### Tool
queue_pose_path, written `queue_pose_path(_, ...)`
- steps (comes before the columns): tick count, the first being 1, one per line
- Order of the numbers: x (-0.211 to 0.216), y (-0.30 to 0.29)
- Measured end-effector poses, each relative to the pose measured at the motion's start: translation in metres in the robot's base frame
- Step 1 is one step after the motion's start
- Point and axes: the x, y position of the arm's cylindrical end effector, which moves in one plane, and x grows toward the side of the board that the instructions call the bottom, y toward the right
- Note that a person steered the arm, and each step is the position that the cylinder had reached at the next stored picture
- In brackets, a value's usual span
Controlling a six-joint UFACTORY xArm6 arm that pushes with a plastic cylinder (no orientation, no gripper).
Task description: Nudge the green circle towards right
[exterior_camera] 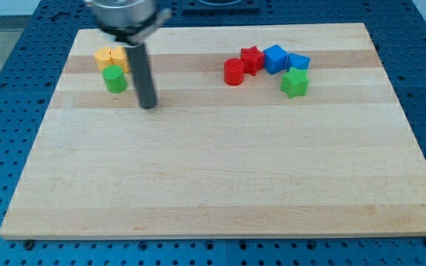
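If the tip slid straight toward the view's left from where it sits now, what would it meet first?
Probably the green circle, though my tip sits slightly lower in the view and might slip just below it. The yellow blocks lie further up, off that line.

Yellow blocks [110, 57] top-left; red [234, 72], blue [275, 58], green star [295, 82] clustered top-right.

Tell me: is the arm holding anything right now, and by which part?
Nothing is held; my tip only pushes. It rests on the board just to the view's right of the green circle, not touching it.
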Motion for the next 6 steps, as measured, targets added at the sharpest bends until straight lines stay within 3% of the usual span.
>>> queue_pose_path(1,-0.002,-0.067)
queue_pose_path(3,-0.042,-0.132)
queue_pose_path(4,-0.061,-0.134)
queue_pose_path(6,-0.044,-0.072)
